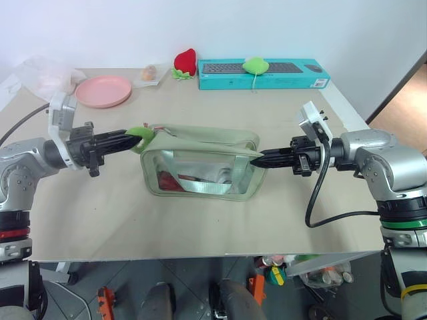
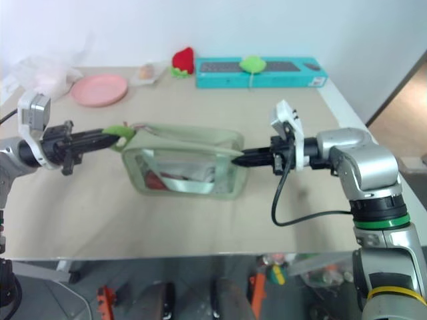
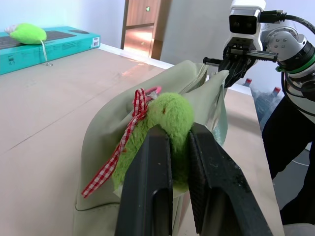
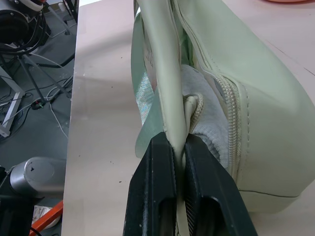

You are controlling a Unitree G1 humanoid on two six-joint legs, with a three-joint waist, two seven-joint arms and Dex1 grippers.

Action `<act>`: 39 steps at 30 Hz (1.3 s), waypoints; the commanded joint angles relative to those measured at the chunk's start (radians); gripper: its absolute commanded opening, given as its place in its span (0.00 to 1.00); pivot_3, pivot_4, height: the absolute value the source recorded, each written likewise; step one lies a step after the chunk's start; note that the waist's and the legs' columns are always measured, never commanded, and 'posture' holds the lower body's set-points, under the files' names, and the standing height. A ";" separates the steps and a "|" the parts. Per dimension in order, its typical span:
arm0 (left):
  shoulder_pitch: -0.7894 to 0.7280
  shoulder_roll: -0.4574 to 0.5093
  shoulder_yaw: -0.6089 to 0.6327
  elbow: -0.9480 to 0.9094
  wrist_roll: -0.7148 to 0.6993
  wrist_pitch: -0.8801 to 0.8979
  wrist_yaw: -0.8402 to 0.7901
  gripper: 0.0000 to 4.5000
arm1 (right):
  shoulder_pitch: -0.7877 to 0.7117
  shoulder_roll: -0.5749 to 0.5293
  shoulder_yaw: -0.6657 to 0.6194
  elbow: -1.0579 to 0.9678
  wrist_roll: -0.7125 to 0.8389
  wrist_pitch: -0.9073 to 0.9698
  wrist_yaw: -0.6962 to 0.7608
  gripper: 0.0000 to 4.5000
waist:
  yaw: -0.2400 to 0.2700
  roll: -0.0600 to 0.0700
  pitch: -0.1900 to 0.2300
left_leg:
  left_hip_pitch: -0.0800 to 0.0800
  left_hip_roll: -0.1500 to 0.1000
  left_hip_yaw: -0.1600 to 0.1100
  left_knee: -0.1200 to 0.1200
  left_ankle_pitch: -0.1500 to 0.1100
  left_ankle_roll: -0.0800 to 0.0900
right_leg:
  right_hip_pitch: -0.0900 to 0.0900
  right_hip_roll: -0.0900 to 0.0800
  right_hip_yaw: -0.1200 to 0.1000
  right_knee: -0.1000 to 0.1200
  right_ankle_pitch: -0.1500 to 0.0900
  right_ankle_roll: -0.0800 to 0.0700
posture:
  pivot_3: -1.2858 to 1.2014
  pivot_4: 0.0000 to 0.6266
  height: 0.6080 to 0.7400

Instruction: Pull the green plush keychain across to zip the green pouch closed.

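The left gripper (image 3: 179,162) has its two black fingers clenched on the green plush keychain (image 3: 172,115), which bulges out just above and between the fingertips, its red-and-white cord (image 3: 120,147) trailing off beside one finger. The plush sits at the near-left end of the green pouch (image 1: 200,163), right where the zipper line begins. At the opposite end, the right gripper (image 4: 179,167) pinches the pouch's end fabric, at the foot of the strap handle (image 4: 160,64), between its fingers, with the zipper teeth (image 4: 231,113) running away just beside them.

The step in hand looks like the start of the pull. To do it well, the left fingers should draw the plush straight along the zipper line toward the right fingers, keeping level with the pouch top so the slider follows the track instead of twisting. The right grip should stay firm as the anchor, so the fabric remains taut between the two sets of fingers; slack would likely let the slider jam. Since the grip is on soft plush, a slow, steady draw is safer than a jerk.

The slider itself is hidden behind the plush, so how the keychain joins it cannot be made out. The zipper seems open along most of its length, though the folded top edge makes this hard to confirm.
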 commanded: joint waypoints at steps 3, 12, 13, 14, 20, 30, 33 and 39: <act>-0.094 -0.049 -0.019 -0.069 -0.023 0.013 0.047 0.11 | -0.014 -0.003 -0.013 -0.017 0.009 -0.014 0.006 0.00 | 0.001 0.000 0.000 | 0.000 0.000 0.000 0.001 0.000 0.000 | 0.000 0.000 0.000 0.000 0.000 0.000 | 0.52 0.24 1.00; -0.184 -0.123 -0.131 -0.147 -0.003 0.030 0.052 0.11 | -0.014 0.004 -0.014 -0.019 0.010 -0.015 0.004 0.00 | 0.000 0.000 0.000 | 0.000 -0.001 0.001 0.001 0.000 0.000 | 0.001 0.002 0.002 0.000 0.001 0.002 | 0.52 0.24 1.00; -0.190 -0.123 -0.146 -0.148 0.004 0.029 0.049 0.11 | -0.012 0.004 -0.015 -0.021 0.010 -0.015 0.003 0.00 | 0.000 0.000 0.000 | 0.000 -0.001 0.001 0.001 0.000 0.000 | 0.000 0.002 0.002 0.000 0.001 0.002 | 0.52 0.24 1.00; -0.195 -0.123 -0.160 -0.149 0.013 0.023 0.046 0.11 | -0.010 0.004 -0.016 -0.023 0.011 -0.014 0.003 0.00 | 0.000 0.000 0.000 | 0.000 -0.001 0.001 0.001 0.000 0.000 | 0.000 0.003 0.002 0.000 0.001 0.002 | 0.52 0.24 1.00; -0.182 -0.108 -0.237 -0.115 0.101 -0.006 0.023 0.23 | -0.010 0.008 -0.018 -0.020 0.010 -0.016 -0.005 0.00 | 0.000 0.000 0.000 | 0.000 0.000 0.000 0.001 0.000 0.000 | 0.000 0.004 0.002 0.000 0.001 0.002 | 0.52 0.24 1.00; -0.179 -0.082 -0.106 -0.113 0.012 0.023 0.020 0.58 | -0.004 0.003 -0.020 -0.022 0.016 -0.018 -0.003 0.00 | -0.001 0.000 0.000 | 0.000 0.000 0.000 0.001 0.000 0.000 | 0.000 0.004 0.002 0.000 0.001 0.002 | 0.52 0.24 1.00; -0.167 -0.030 -0.042 -0.110 -0.050 0.071 -0.012 0.58 | -0.011 0.005 -0.015 -0.016 0.014 -0.022 0.000 0.00 | -0.003 0.000 0.000 | 0.000 0.000 0.000 0.001 0.000 0.000 | 0.000 0.004 0.002 0.000 0.001 0.002 | 0.52 0.24 1.00; -0.027 0.116 0.010 -0.053 0.010 0.008 -0.088 0.58 | -0.011 0.005 -0.015 -0.015 0.016 -0.022 0.005 0.00 | -0.009 0.001 0.000 | 0.002 0.001 0.001 0.000 0.000 0.000 | 0.000 0.004 0.002 0.000 0.001 0.001 | 0.52 0.24 1.00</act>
